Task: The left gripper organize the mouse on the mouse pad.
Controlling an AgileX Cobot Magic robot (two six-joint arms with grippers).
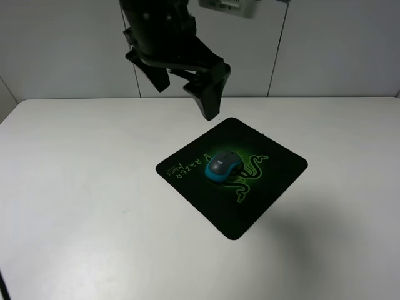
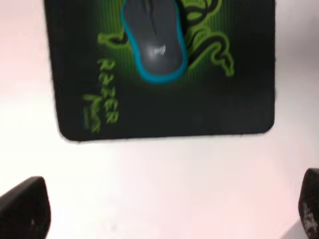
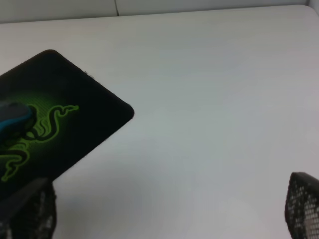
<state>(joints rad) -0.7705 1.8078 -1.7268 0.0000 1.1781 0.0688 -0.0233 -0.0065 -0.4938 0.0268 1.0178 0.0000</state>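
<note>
Up at the top centre of the high view, the left gripper (image 1: 187, 87) hangs above the white table (image 1: 75, 200), its two black fingers spread and holding nothing. Lower and to the right, the mouse (image 1: 222, 166) sits on the middle of the Razer mouse pad (image 1: 250, 206), over the green snake logo (image 1: 250, 172). Fingertips of the right gripper (image 3: 169, 209) show spread, well apart from the pad.

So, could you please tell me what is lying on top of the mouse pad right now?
Only the mouse sits on the mouse pad, covering part of the green snake logo.
</note>
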